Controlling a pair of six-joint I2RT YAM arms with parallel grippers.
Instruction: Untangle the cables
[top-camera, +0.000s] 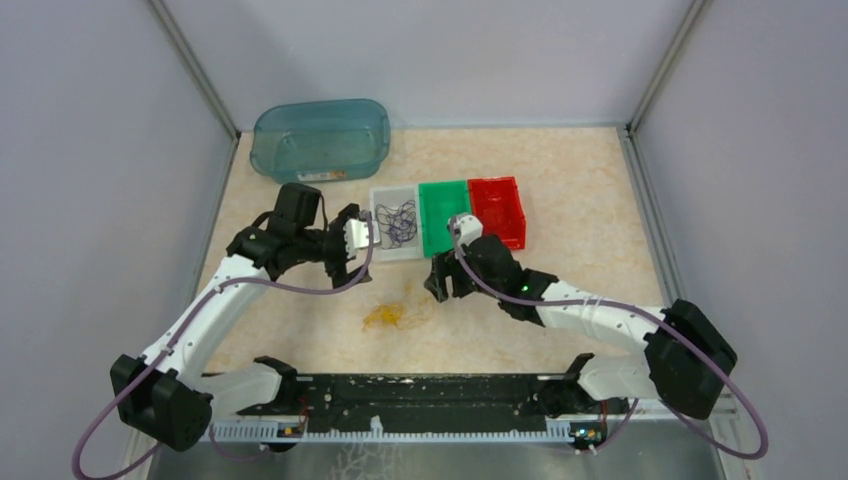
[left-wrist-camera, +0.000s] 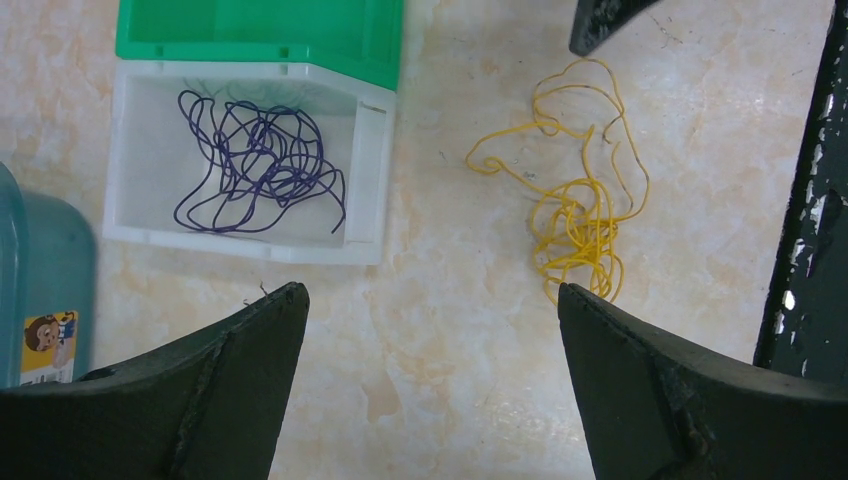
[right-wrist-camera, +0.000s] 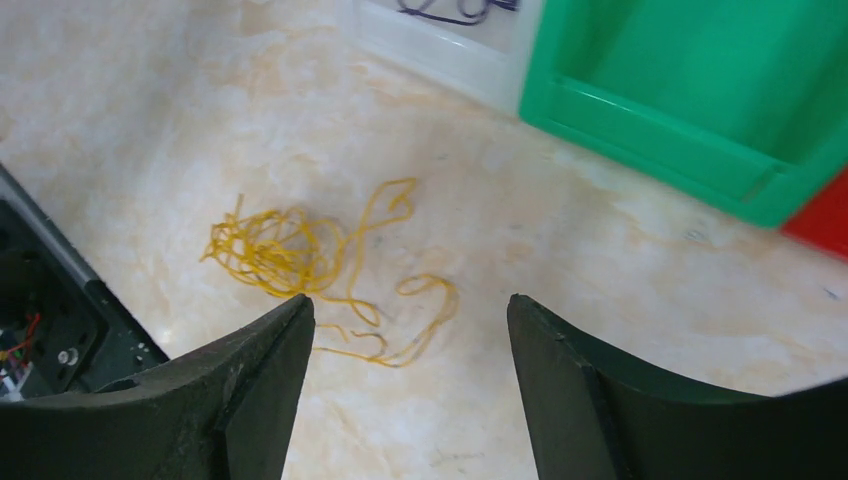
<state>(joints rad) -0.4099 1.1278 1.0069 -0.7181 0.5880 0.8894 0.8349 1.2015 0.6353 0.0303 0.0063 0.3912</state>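
Note:
A purple cable (left-wrist-camera: 260, 165) lies as a loose curly clump inside the white bin (left-wrist-camera: 372, 180); from above it shows as the purple cable (top-camera: 395, 222). A yellow cable (top-camera: 385, 317) lies tangled on the table in front of the bins, seen as the yellow cable (left-wrist-camera: 575, 210) and the yellow cable (right-wrist-camera: 300, 255) in the wrist views. My left gripper (top-camera: 352, 243) hovers open beside the white bin, and the left gripper (left-wrist-camera: 430, 295) has bare table between its fingers. My right gripper (top-camera: 445, 285) is open above the table, just right of the yellow clump. Nothing is held by the right gripper (right-wrist-camera: 410, 300).
A green bin (top-camera: 445, 215) and a red bin (top-camera: 498, 210) stand to the right of the white bin (top-camera: 385, 245). A teal plastic container (top-camera: 320, 138) sits at the back left. The black base rail (top-camera: 420, 395) runs along the near edge.

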